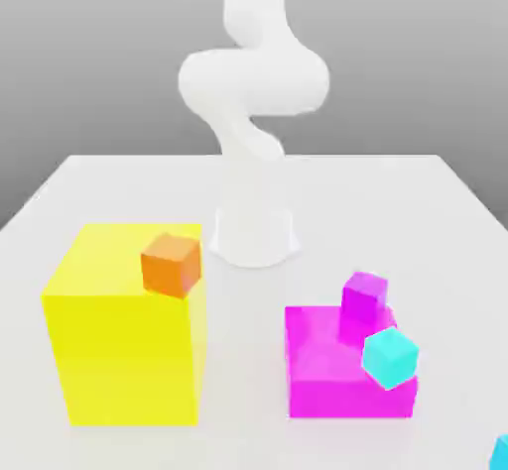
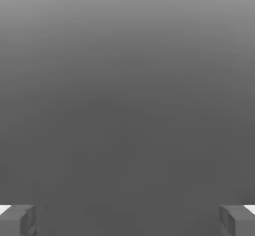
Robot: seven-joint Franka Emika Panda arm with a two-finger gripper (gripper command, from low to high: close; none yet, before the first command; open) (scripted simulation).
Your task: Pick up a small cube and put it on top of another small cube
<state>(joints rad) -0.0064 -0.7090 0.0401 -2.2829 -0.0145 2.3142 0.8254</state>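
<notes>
Two grey fingertips point(image 2: 17, 220) of the gripper point(image 2: 127, 220) stand wide apart, and we see nothing between them. Below the white arm point(image 1: 253, 86) we see a white table point(image 1: 99, 185). At the table's edge, in the exterior view's bottom right corner, the small cube point(image 1: 501, 453) peeks in. We cannot tell which way it points. A turquoise cube point(image 1: 389, 356) sits on the big pink block point(image 1: 337, 369).
</notes>
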